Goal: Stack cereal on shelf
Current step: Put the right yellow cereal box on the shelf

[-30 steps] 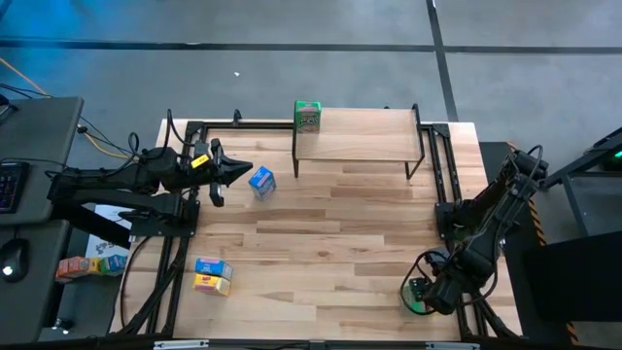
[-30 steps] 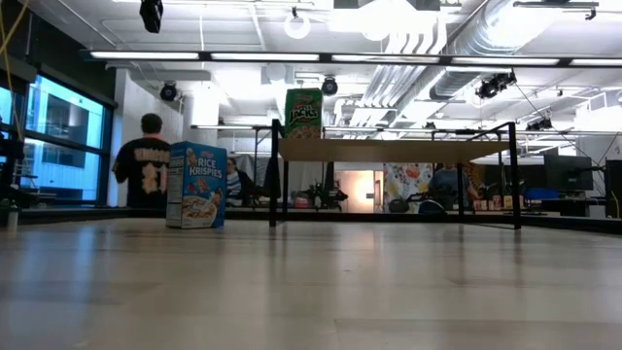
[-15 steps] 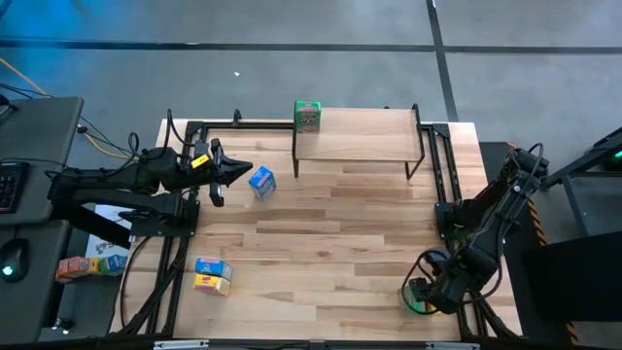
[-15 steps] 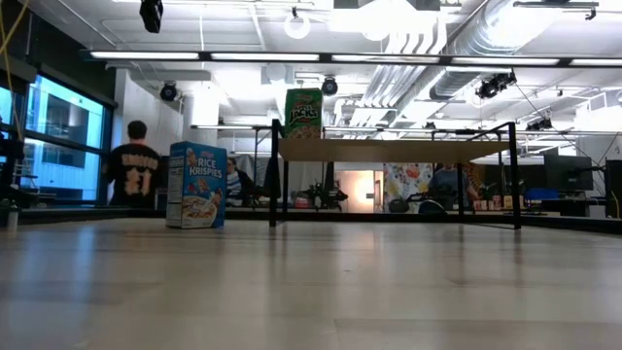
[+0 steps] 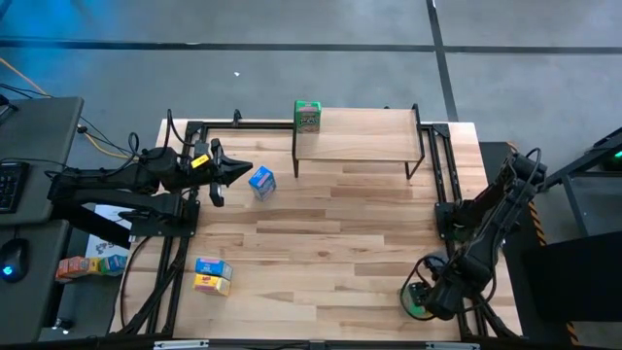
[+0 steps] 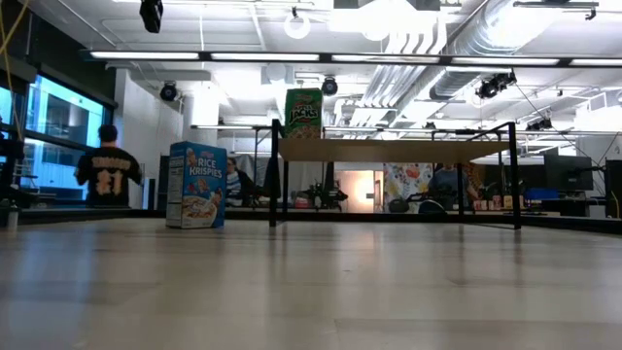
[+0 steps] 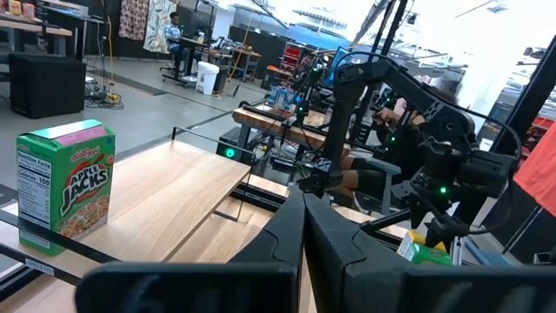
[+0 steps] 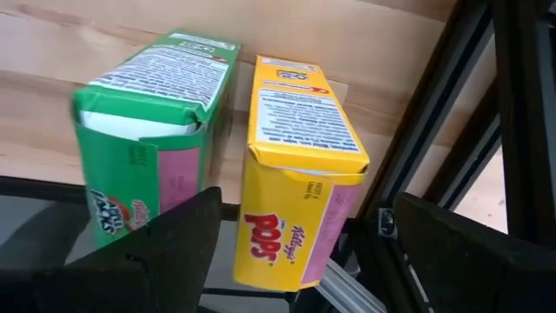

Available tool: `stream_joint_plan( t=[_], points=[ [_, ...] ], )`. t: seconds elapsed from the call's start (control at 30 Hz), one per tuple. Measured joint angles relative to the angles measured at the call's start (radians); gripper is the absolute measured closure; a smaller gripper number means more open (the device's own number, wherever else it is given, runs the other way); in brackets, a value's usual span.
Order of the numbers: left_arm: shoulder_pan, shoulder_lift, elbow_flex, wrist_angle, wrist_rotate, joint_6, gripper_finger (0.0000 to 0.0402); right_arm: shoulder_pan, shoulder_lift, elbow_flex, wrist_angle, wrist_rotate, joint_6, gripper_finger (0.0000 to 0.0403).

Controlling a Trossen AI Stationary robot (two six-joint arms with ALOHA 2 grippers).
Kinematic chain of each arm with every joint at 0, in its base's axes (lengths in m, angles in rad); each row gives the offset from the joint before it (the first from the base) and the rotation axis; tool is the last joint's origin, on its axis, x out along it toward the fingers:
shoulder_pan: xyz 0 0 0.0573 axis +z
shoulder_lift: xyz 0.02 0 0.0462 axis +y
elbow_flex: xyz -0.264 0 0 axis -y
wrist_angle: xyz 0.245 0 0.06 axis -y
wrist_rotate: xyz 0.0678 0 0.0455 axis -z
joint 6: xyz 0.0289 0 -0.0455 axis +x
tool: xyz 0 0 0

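The shelf [image 5: 355, 136] stands at the table's far edge with a green cereal box [image 5: 307, 116] upright on its left end; the low view shows that box [image 6: 303, 114] too. A blue cereal box [image 5: 261, 181] stands upright on the table, just in front of my left gripper [image 5: 243, 170], which is shut, level and apart from it. At the table's near right corner my right gripper [image 8: 304, 261] points steeply down, open. Its fingers stand on either side of a yellow cereal box [image 8: 300, 165] lying beside a green one [image 8: 152, 130], touching neither.
A blue box and a yellow box [image 5: 212, 275] lie together near the table's near left corner. Black frame rails [image 8: 512, 104] run close beside the yellow box at the right corner. More boxes [image 5: 83, 264] sit off the table at the left.
Nothing on the table has moved. In the room behind, a person has walked toward the left side of the low view.
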Motion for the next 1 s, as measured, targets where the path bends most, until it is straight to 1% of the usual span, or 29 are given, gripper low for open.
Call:
stream_joint_plan(
  t=[0.23,0.37,0.53,1.0],
  points=[
    [0.0,0.0,0.0,0.0,0.0,0.0,0.0401,0.0,0.048,0.0,0.0,-0.02,0.01,0.0078],
    [0.0,0.0,0.0,0.0,0.0,0.0,0.0401,0.0,0.077,0.0,0.007,-0.039,0.015,0.009],
    [0.0,0.0,0.0,0.0,0.0,0.0,0.0401,-0.001,0.095,0.0,0.017,-0.039,0.015,0.0118],
    [0.0,0.0,0.0,0.0,0.0,0.0,0.0401,-0.001,0.096,0.0,0.028,-0.035,0.014,0.0211]
  ],
)
